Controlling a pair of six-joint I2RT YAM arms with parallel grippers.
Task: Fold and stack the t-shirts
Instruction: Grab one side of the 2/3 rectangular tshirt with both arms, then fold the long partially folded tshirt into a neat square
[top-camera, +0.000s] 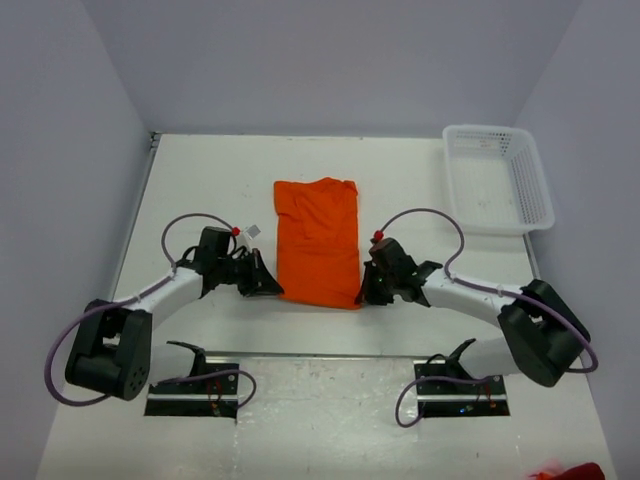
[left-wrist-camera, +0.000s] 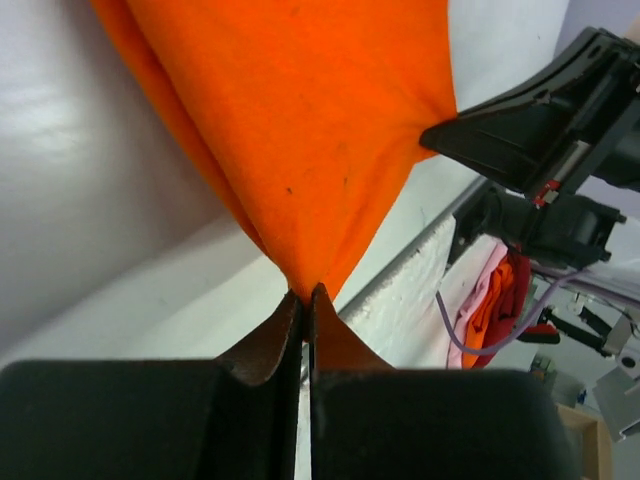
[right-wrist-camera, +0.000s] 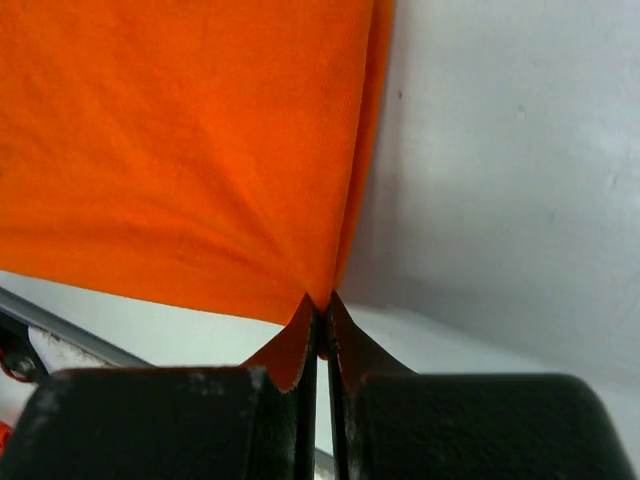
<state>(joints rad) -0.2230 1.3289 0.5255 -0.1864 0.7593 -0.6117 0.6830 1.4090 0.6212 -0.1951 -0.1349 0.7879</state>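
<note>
An orange t-shirt lies folded into a long narrow strip in the middle of the white table. My left gripper is shut on its near left corner, the cloth pinched between the fingertips. At the near right corner my right gripper is likewise shut on the cloth, which bunches at the gripper. Both near corners look slightly lifted off the table.
A white plastic basket stands at the far right of the table. Grey walls enclose the table on three sides. A heap of orange and pink cloth lies off the table's near edge, with a red bit at the bottom right.
</note>
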